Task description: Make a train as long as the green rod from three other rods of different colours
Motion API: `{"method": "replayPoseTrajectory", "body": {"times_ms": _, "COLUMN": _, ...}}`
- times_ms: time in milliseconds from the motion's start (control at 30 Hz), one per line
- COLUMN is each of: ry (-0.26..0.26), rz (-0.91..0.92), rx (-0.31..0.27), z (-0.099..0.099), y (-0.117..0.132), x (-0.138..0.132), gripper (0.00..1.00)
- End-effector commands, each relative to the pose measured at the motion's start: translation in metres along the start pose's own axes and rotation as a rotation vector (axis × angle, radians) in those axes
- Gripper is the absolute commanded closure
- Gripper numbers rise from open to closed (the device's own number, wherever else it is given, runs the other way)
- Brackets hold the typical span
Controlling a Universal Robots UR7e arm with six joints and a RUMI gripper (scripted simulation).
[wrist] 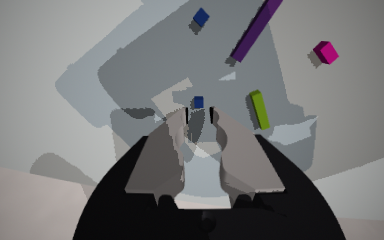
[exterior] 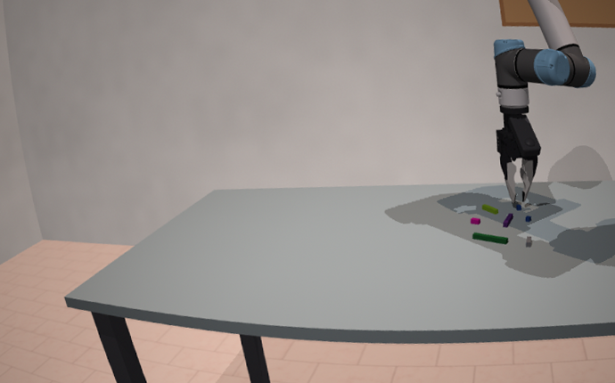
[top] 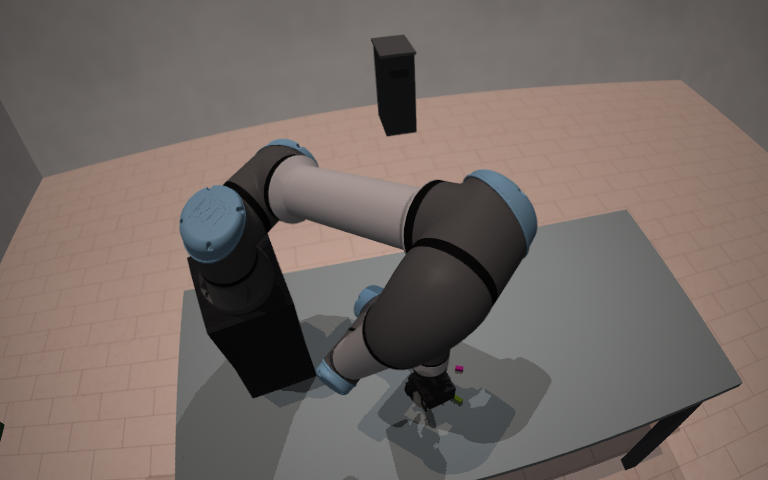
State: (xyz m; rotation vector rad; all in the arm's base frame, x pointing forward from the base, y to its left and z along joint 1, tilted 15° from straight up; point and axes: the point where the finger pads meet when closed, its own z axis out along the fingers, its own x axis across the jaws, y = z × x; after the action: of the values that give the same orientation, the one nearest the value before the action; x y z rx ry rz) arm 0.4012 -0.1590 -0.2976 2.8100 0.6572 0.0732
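The counter carries two blue rods and one each of purple, lime, magenta, green and grey. The exterior view shows all seven; the wrist view lacks the green rod and grey rod, at purple's eight and five o'clock in the exterior view. The top view shows only magenta and lime. The tool is slightly open, gripping nothing, one blue rod near its tips.
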Motion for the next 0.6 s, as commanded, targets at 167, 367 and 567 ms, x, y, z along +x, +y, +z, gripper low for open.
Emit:
{"method": "replayPoseTrajectory", "body": {"times_ms": 167, "ry": 0.001, "rz": 0.000, "rx": -0.001, "z": 0.003, "y": 0.000, "x": 0.000, "gripper": 0.86}}
{"method": "replayPoseTrajectory", "body": {"times_ms": 367, "ry": 0.001, "rz": 0.000, "rx": -0.001, "z": 0.009, "y": 0.000, "x": 0.000, "gripper": 0.86}}
{"method": "replayPoseTrajectory", "body": {"times_ms": 567, "ry": 0.001, "rz": 0.000, "rx": -0.001, "z": 0.013, "y": 0.000, "x": 0.000, "gripper": 0.86}}
